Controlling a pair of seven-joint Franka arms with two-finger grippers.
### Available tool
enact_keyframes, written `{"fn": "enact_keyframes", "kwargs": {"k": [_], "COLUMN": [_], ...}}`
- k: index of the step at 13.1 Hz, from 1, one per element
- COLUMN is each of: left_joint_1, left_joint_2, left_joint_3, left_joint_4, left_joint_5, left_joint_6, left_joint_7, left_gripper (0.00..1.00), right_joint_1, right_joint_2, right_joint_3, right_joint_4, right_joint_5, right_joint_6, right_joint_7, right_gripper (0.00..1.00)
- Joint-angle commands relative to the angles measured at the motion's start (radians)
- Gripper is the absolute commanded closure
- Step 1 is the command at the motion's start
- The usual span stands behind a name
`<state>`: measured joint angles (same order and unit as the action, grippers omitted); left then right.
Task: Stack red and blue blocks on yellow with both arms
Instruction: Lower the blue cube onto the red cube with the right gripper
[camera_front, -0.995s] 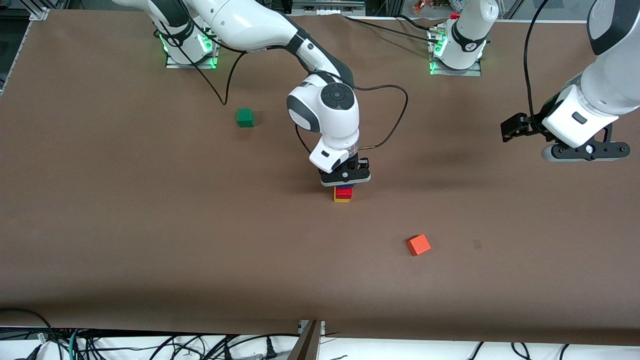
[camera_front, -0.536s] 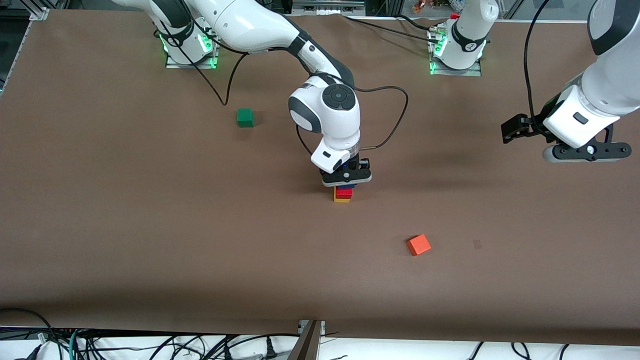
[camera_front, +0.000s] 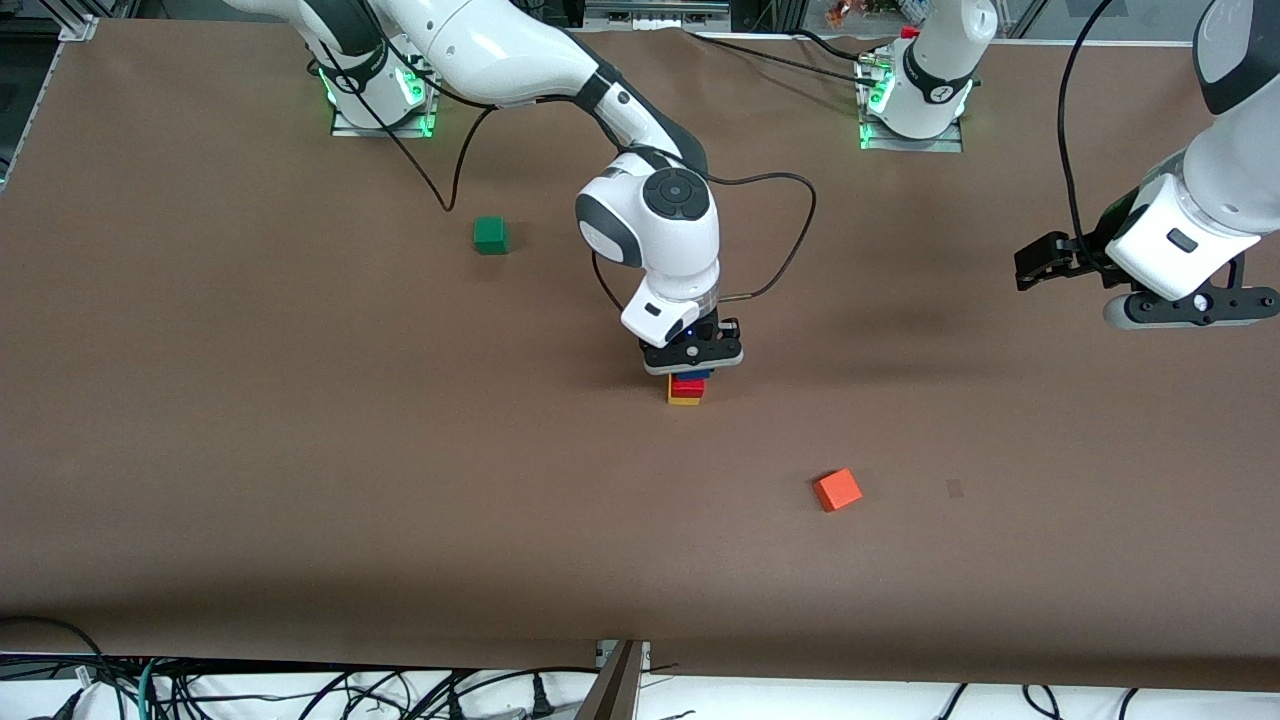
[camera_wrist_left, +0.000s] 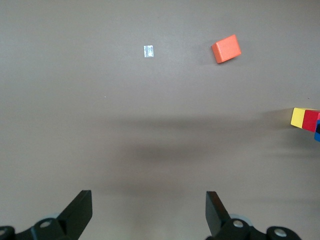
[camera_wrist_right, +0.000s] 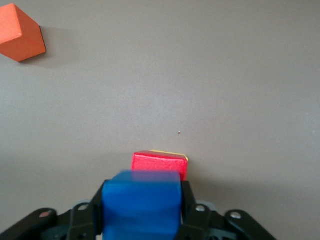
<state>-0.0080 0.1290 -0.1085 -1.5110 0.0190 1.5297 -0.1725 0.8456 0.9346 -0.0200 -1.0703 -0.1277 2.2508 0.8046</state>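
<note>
Reaching down from its base at the top of the front view, the right arm's black two-finger tool (camera_front: 692, 362) sits over a three-cube stack near the middle of the brown bench (camera_front: 300, 450). The small bright yellow matte cube (camera_front: 684, 400) rests on the bench, the deep crimson red cube (camera_front: 686, 385) sits on it, and the saturated blue cube (camera_wrist_right: 141, 207) is on top, between the tool's fingers. They flank its sides closely; whether they have let go I cannot tell. Over the last second this tool has barely moved, so the release seems to be just starting (a judgement) and the stack looks all but done.

The left arm's tool (camera_wrist_left: 149, 212) is at its own end of the bench, fingers wide apart and empty, waiting over bare surface.

A lighter orange-red cube (camera_front: 837, 490) lies nearer the front camera than the stack, well apart from it. A green cube (camera_front: 490, 235) lies farther from the camera, toward the right arm's end. Room around the stack is open, so a straight lift looks unobstructed.
</note>
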Motion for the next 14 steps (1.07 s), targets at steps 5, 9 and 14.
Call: {"fn": "enact_keyframes", "kwargs": {"k": [5,9,14], "left_joint_1": [0.005,0.005,0.003], "left_joint_2": [0.012,0.012,0.012], "left_joint_3": [-0.003,-0.003,-0.003], "left_joint_4": [0.025,0.025,0.026], "left_joint_5": [-0.025,-0.027,-0.024], "left_joint_6": [-0.003,-0.003,-0.003], "left_joint_7": [0.019,0.019,0.021], "left_gripper": [0.00,0.00,0.00], "right_joint_1": [0.006,-0.006,-0.118], "right_joint_2": [0.020,-0.008,-0.166], "right_joint_3": [-0.011,-0.014,-0.005], "right_joint_4": [0.039,0.043,0.041], "right_joint_5": [-0.017,-0.003,0.127], "right_joint_6": [0.001,-0.069,-0.276], "right_joint_7": [0.019,0.033,0.005], "right_gripper": [0.02,0.00,0.00]}}
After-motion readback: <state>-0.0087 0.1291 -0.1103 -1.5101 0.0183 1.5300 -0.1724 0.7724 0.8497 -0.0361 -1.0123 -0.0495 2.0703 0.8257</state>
